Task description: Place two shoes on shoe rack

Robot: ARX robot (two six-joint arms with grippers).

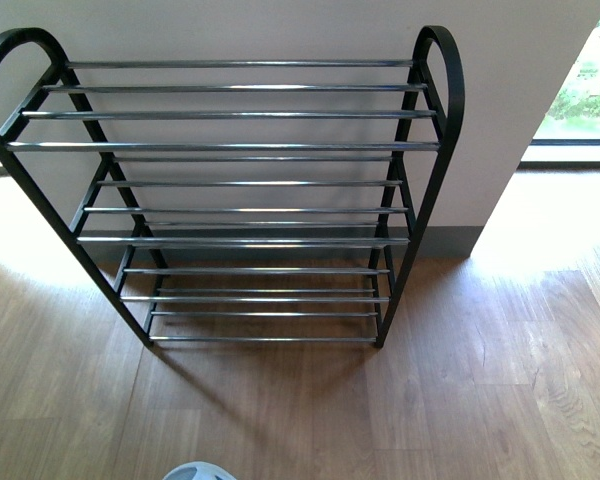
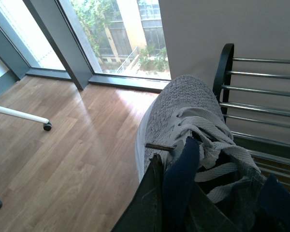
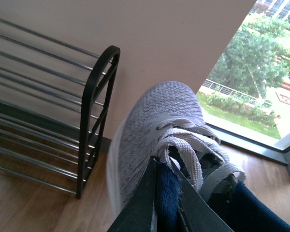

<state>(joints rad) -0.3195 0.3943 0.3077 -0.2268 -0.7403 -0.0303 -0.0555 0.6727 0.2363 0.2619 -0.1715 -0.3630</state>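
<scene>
The shoe rack (image 1: 240, 147) stands against the wall in the front view, black side frames and chrome bars, with no shoes on any tier. My left gripper (image 2: 170, 198) is shut on the navy tongue of a grey knit shoe (image 2: 183, 104) held above the floor, left of the rack's side frame (image 2: 223, 67). My right gripper (image 3: 165, 193) is shut on the navy tongue of the other grey shoe (image 3: 150, 121), held off the floor to the right of the rack (image 3: 94, 111). Neither gripper shows in the front view.
Wood floor (image 1: 430, 400) lies in front of the rack. A pale rounded object (image 1: 198, 472) shows at the bottom edge of the front view. A white wheeled leg (image 2: 19, 115) stands near floor-length windows (image 2: 116, 38). A window (image 3: 261, 87) is on the right.
</scene>
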